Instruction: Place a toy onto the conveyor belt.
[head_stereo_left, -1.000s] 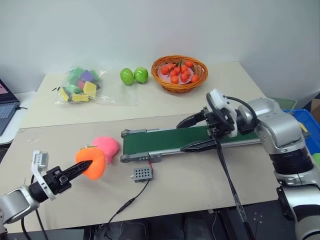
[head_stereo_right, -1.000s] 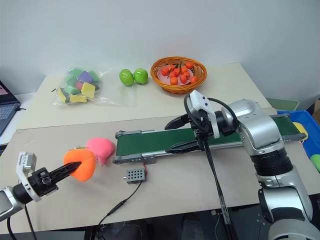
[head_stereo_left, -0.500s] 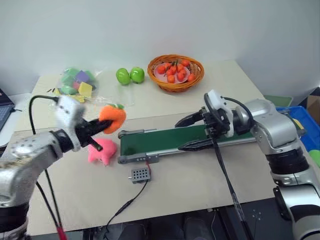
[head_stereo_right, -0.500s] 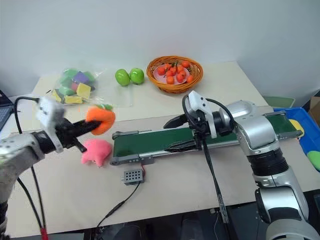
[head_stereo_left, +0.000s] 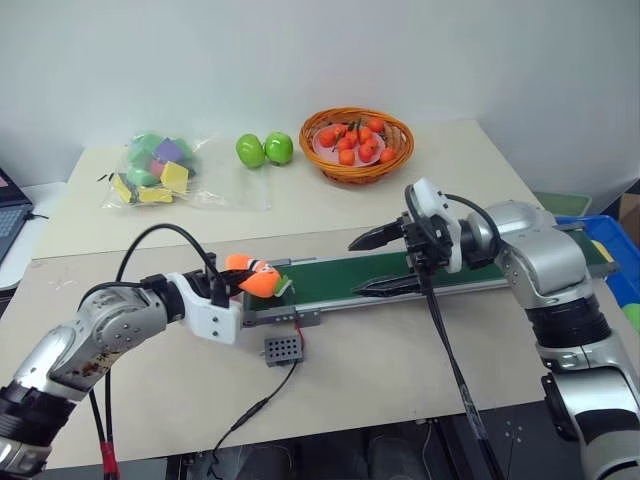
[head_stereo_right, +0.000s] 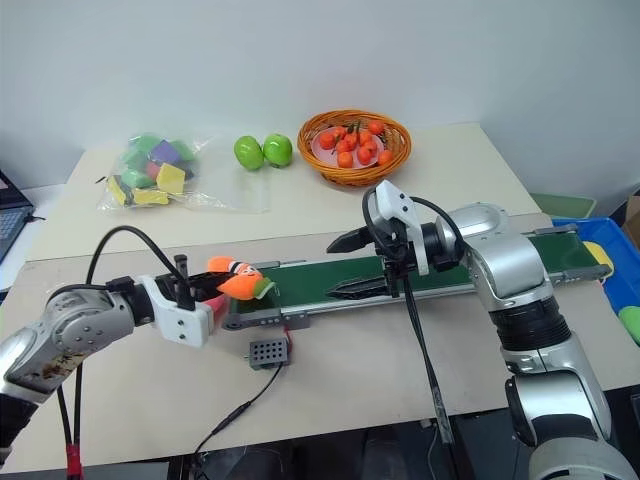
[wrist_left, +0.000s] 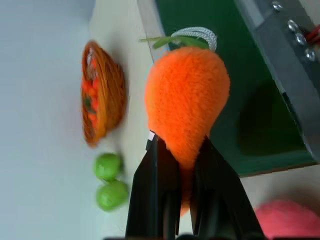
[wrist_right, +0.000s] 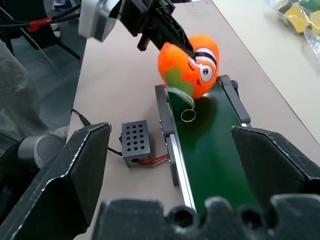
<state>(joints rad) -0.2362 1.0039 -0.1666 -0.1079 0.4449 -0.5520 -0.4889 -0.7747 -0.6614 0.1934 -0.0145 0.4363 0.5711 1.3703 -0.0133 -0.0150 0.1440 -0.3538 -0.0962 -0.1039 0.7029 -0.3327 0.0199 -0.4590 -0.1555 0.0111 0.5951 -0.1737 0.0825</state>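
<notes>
So my left claw (wrist_left: 182, 165) is clamped tight on the narrow end of the toy (head_stereo_left: 258, 281), holding it just over the near end of the conveyor belt (head_stereo_left: 400, 272). My right claw (head_stereo_left: 371, 263) hangs wide open over the belt's middle, gripping nothing.

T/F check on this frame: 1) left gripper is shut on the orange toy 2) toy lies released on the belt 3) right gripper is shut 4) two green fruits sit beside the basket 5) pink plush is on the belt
1) True: the left gripper pinches the orange toy.
2) False: the toy is held over the near end of the conveyor belt, not released.
3) False: the right gripper is open, fingers apart.
4) True: two green fruits sit next to the wicker basket.
5) False: the pink plush lies off the belt, on the table.
</notes>
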